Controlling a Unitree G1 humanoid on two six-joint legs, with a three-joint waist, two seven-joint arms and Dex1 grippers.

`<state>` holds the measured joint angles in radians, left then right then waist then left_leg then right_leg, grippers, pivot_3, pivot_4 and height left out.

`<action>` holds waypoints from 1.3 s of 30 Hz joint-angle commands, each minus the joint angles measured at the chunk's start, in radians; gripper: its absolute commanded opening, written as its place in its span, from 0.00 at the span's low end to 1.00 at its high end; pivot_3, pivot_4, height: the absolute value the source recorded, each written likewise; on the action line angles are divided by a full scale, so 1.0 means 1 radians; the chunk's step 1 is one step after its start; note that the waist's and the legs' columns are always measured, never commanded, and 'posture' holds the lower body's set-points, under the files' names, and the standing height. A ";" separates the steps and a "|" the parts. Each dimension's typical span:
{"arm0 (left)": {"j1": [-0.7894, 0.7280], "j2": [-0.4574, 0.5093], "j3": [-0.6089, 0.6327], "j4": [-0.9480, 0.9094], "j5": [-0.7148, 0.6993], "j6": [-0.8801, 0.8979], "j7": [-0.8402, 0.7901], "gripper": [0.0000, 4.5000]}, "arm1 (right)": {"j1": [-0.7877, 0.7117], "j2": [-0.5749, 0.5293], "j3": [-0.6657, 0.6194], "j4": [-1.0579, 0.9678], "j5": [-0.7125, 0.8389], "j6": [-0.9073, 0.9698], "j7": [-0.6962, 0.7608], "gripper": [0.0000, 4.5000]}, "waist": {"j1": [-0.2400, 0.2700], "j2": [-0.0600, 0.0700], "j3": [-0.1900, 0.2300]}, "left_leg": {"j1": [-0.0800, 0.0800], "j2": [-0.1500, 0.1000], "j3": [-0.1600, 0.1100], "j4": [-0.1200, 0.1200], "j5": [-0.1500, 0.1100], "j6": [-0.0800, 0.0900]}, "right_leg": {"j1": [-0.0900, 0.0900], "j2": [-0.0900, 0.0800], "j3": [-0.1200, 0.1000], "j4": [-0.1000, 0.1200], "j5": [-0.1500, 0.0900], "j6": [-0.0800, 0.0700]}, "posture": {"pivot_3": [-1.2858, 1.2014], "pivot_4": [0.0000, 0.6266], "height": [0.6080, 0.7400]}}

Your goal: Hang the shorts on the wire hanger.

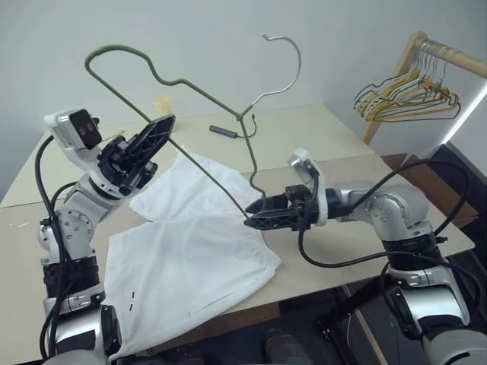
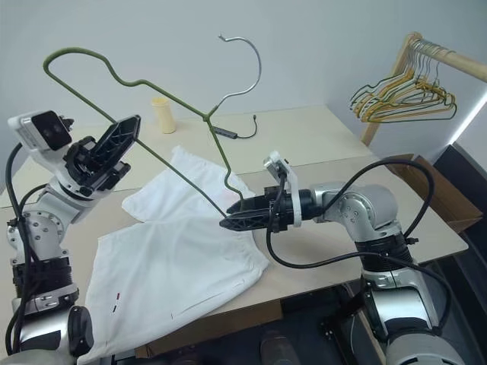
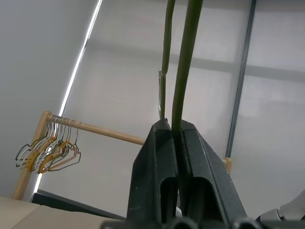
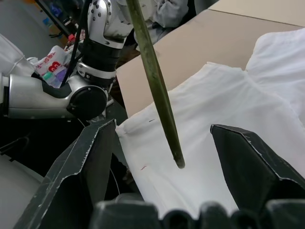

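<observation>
Head views: the hanger is held in the air above the desk, pinched by the shut left fingers. The shorts are spread flat on the desk. The right fingers are spread wide around the hanger's free wire end, just above the shorts.

Left wrist: fingers clamped on the green wire.

Right wrist: wire end seen between parted fingers, untouched.

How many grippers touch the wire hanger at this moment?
1. The left gripper is shut on the wire hanger; the right gripper has open jaws around its free end, apart from it.
</observation>
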<state>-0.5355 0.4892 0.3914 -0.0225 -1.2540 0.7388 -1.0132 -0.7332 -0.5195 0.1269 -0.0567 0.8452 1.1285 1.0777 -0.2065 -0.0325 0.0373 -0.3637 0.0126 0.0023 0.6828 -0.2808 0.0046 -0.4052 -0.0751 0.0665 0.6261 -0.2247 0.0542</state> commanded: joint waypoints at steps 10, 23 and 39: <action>-0.012 -0.017 -0.004 -0.016 0.017 -0.011 -0.010 0.00 | -0.030 -0.002 -0.013 0.002 -0.012 -0.016 0.012 0.40 | 0.000 0.000 0.000 | 0.000 0.000 0.000 0.000 0.000 0.000 | 0.000 0.000 0.000 0.000 0.000 0.000 | 0.44 0.00 1.00; 0.032 -0.047 -0.028 -0.016 0.111 -0.058 0.036 0.23 | -0.028 0.021 -0.034 0.013 -0.026 -0.034 -0.003 0.00 | -0.001 0.000 0.000 | 0.000 0.000 0.000 0.000 0.000 0.000 | 0.000 0.000 0.000 0.000 0.000 0.000 | 0.44 0.00 1.00; 0.293 0.216 -0.400 -0.082 0.797 -0.385 -0.033 0.99 | 0.245 -0.240 -0.228 -0.056 0.091 0.178 -0.061 0.00 | 0.011 0.001 0.001 | -0.002 0.000 0.001 0.000 0.000 0.000 | -0.001 0.000 -0.001 -0.002 0.000 0.000 | 0.44 0.00 1.00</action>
<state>-0.2439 0.6799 -0.0021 -0.0386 -0.4948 0.4160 -1.0163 -0.5028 -0.7128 -0.0666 -0.0704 0.9238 1.2861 0.9940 -0.1956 -0.0312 0.0381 -0.3671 0.0125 0.0033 0.6824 -0.2810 0.0047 -0.4069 -0.0754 0.0659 0.6240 -0.2250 0.0542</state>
